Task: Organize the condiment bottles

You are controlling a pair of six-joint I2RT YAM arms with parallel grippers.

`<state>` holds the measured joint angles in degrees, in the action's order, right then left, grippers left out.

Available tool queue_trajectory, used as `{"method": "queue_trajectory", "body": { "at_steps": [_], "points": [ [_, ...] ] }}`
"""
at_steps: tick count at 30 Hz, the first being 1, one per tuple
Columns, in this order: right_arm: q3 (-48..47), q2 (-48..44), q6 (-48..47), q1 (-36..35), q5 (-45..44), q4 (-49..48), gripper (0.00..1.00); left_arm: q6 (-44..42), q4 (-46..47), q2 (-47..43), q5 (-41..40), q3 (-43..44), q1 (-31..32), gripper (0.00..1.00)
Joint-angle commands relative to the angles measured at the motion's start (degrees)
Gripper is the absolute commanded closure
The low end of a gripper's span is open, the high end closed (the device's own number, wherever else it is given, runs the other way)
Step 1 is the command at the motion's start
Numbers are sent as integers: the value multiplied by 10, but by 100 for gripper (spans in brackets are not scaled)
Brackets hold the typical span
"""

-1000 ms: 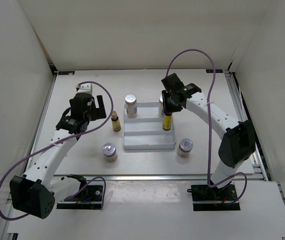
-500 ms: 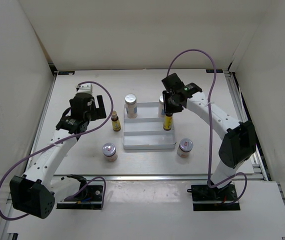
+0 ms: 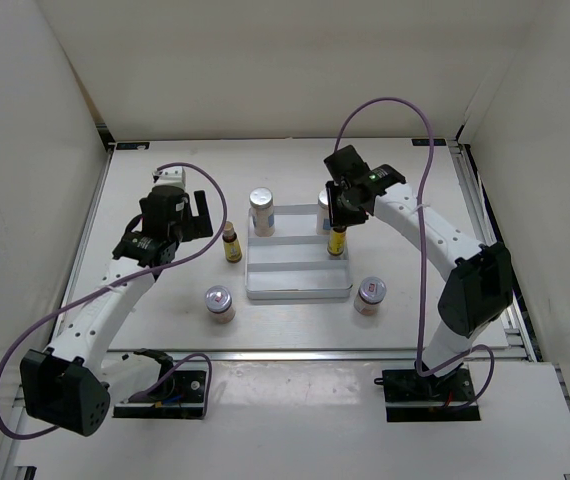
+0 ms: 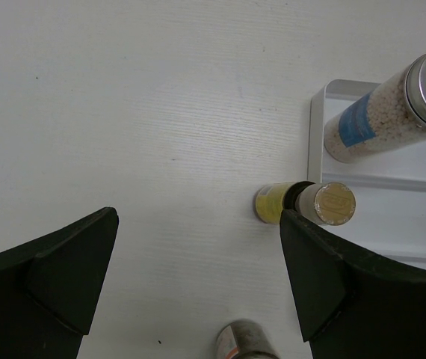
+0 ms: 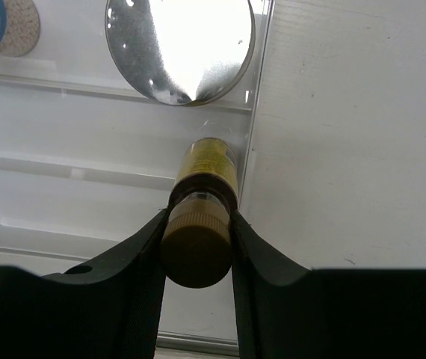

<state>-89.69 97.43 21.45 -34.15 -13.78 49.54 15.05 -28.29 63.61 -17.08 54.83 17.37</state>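
My right gripper [image 3: 337, 222] is shut on the cap of a thin amber bottle [image 3: 335, 244] and holds it upright at the right edge of the white ridged tray [image 3: 295, 280]. The wrist view shows the gripper [image 5: 196, 224] clamping this bottle [image 5: 207, 166], just in front of a silver-capped white bottle [image 5: 179, 45]. The other white bottle [image 3: 262, 210] stands on the tray's back left. A second amber bottle [image 3: 232, 243] stands on the table left of the tray. Two squat jars stand at the front left [image 3: 220, 302] and front right [image 3: 371, 293]. My left gripper [image 3: 197, 212] is open and empty; in its wrist view [image 4: 198, 217] the amber bottle [image 4: 306, 203] is by its right finger.
White walls enclose the table on the left, back and right. Metal rails run along the table's left [image 3: 93, 230] and right [image 3: 475, 200] edges. Purple cables loop above both arms.
My right gripper has shifted very slightly toward the back with the amber bottle in it. The left arm has not moved.
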Motion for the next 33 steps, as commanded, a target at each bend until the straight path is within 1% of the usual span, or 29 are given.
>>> {"method": "queue_trajectory", "body": {
  "at_steps": [1,8,9,10,11,14,17,18,20,21,22,23,26,27,29,30,33],
  "points": [
    [-30,-15,-5,0,-3,-17,96,-1,-2,-2,9,4,1,0],
    [-2,14,1,0,9,-23,96,-1,-2,-2,9,4,1,0],
    [6,14,1,0,9,-30,94,-1,-2,-2,9,4,1,0],
    [6,14,1,0,9,-30,94,-6,-2,-2,9,-2,1,0],
    [11,14,1,0,9,-35,90,-6,-2,-2,9,-2,1,0],
    [16,14,6,0,9,-35,86,-6,-2,4,9,-2,1,0],
    [22,14,6,0,9,-35,69,-6,-2,4,20,-2,1,0],
    [22,14,6,0,9,-35,52,-6,-2,4,32,-2,1,0],
    [15,1,6,0,14,-35,27,-18,5,4,49,-2,1,0],
    [5,0,6,0,14,-30,8,-18,5,4,67,-2,1,0],
    [-2,-7,6,0,14,-24,3,-23,12,4,72,-2,6,0],
    [-10,-15,6,0,7,-16,0,-23,12,4,78,-2,7,0],
    [-46,-34,1,0,2,-3,0,-34,27,4,107,4,13,0],
    [-56,-39,1,0,2,5,0,-42,27,4,128,5,13,0],
    [-79,-56,-4,0,2,13,0,-62,32,11,149,32,26,0],
    [-84,-61,-4,0,-4,13,0,-67,32,11,155,32,26,0],
    [-90,-79,-4,0,-4,19,0,-78,39,48,167,54,38,0]
  ]
}}
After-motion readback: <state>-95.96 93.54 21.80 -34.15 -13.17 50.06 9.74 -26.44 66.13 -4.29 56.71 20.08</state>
